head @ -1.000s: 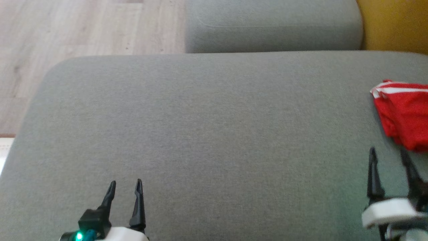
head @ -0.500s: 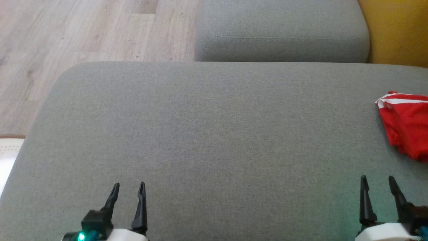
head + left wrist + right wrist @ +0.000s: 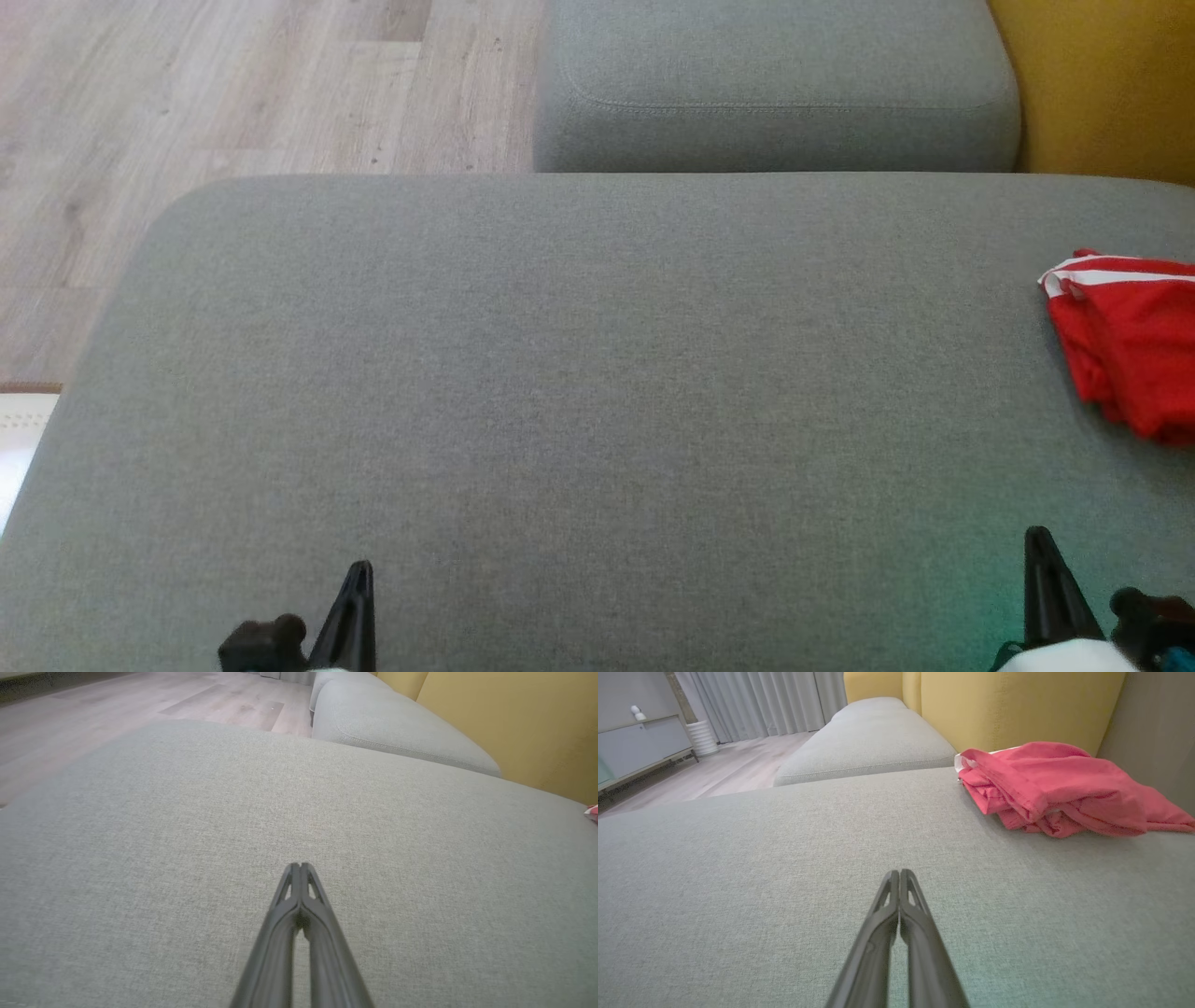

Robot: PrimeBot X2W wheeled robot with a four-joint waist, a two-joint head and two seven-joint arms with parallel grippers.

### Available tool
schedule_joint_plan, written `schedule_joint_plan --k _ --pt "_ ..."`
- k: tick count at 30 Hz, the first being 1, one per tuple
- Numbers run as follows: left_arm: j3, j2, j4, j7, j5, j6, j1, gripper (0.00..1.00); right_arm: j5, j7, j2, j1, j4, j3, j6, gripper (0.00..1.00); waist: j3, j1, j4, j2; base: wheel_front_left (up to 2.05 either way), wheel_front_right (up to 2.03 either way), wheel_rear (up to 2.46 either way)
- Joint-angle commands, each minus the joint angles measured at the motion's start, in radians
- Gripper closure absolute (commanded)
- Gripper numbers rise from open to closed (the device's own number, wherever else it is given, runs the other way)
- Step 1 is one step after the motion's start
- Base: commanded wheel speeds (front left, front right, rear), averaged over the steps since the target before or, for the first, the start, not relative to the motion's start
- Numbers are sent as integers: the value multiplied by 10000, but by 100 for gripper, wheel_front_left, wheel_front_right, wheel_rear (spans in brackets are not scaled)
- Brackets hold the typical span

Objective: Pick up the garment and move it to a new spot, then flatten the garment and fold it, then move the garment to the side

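Clenched tight, the left pincer [image 3: 299,865] and the right pincer [image 3: 899,872] are both holding nothing. Their long dark fingers [image 3: 874,952] are pressing tip to tip and hovering low over the wide grey fabric sofa cushion [image 3: 579,373]. The red fabric jersey with white-and-red striped trim [image 3: 1059,788] is lying at the upper right of the right wrist view, just beside the yellow upholstered backrest [image 3: 1008,709]. In the head view it is sitting at the right edge, well apart from both pincers. It is looking bunched into loose layers, not spread flat, so it is either waiting for the pick-up or already put aside; I cannot tell which. If the pick-up is coming, the right pincer is needing to open first. It should then approach the near edge of the bundle from above and pinch several layers together, so that no layer is slipping out and dragging on the cushion.
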Motion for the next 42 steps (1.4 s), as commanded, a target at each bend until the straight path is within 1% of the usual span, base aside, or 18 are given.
schedule_joint_plan --k 1,9,10,11,42 --pt "126 56 -299 57 -397 -119 -462 100 452 68 -33 -318 -334 -14 7 100 10 1 -20 0 0 0 0" --pt "253 100 -263 241 -1391 -250 -653 100 1497 251 -41 -432 -435 72 11 100 43 1 -92 0 0 0 0" --pt "286 110 -256 288 -1638 -282 -700 100 1756 303 -43 -466 -453 86 13 100 52 1 -110 0 0 0 0" --pt "286 110 -256 288 -1638 -282 -700 100 1756 303 -43 -466 -453 86 13 100 52 1 -110 0 0 0 0" --pt "875 211 -250 1063 -5406 -763 -1383 100 5746 1184 -75 -1068 -665 232 29 100 182 1 -392 0 0 0 0"
